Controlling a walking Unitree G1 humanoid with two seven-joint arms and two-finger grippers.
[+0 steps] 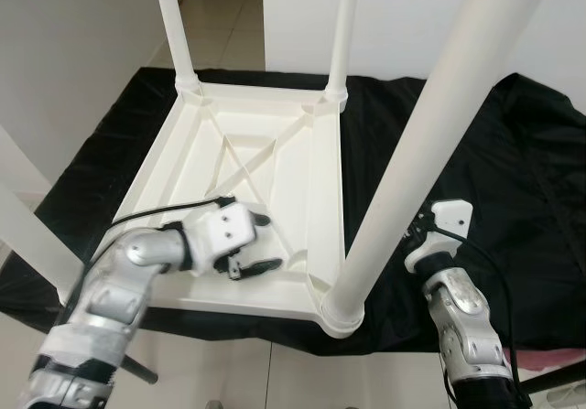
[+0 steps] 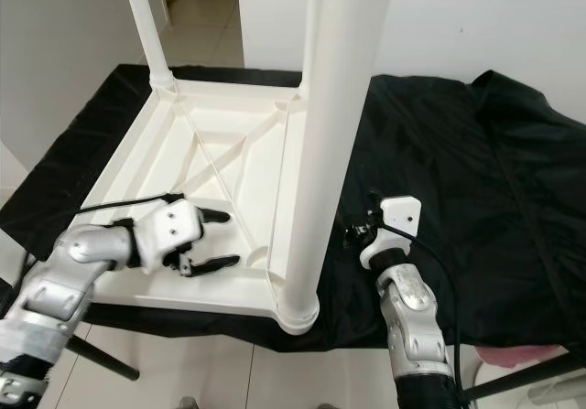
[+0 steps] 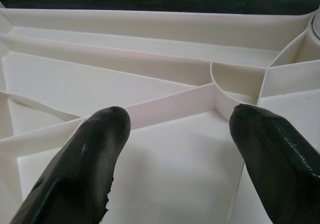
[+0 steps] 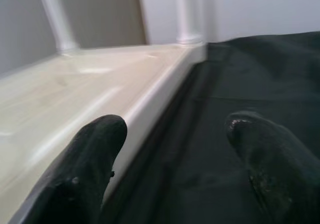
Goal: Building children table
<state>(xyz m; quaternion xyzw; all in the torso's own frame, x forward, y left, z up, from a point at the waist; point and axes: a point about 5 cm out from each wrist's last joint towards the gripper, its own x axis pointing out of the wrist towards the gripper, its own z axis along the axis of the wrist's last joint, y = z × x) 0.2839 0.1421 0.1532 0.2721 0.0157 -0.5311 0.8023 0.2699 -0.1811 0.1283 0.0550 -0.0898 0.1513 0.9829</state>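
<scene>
Near leg (image 1: 430, 144) upright | left gripper (image 1: 259, 242) agape inside upturned table (image 1: 265, 153) | right gripper (image 4: 175, 149) agape over black cloth (image 1: 513, 180)

No readable text, labels, brands, nos. or signs anywhere. Checked white plastic table (image 1: 247, 153), black cloth (image 1: 494, 180), grippers' housings: all plain, nothing printed or moulded that can be read.
</scene>
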